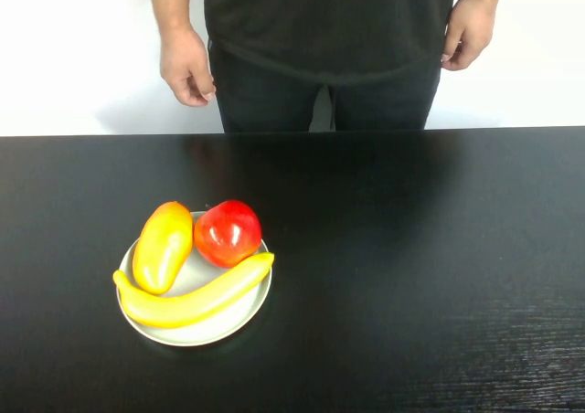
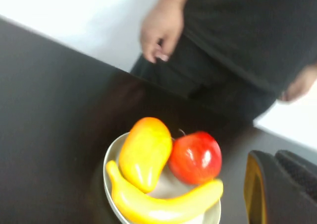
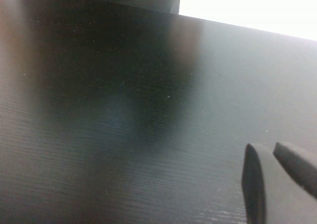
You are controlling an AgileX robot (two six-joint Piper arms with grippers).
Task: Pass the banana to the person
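Banana (image 1: 194,298): long, curved, glossy smooth yellow, tapered ends, lying across the near side of the plate (image 1: 239,317), one tip at the plate's left rim, the other at the right rim just below the apple (image 1: 227,233). Plate is round, pale grey-white, shallow. Mango (image 1: 163,246): plump, yellow-orange, smooth, leaning on the banana and touching the apple. Apple: round, shiny red, with highlights.

My left gripper (image 2: 277,189) shows only in the left wrist view as dark fingers with a yellow-orange edge, above the table beside the plate; can't tell if it's parted or closed. My right gripper (image 3: 280,182) shows only in the right wrist view, two dark fingers over bare table, well apart from the fruit; state unclear too.

Table (image 1: 411,248): black, matte with faint wood grain, slight sheen. Person (image 1: 329,29) stands at the far edge, black shirt, dark trousers, bare hands hanging at the sides. White wall behind.
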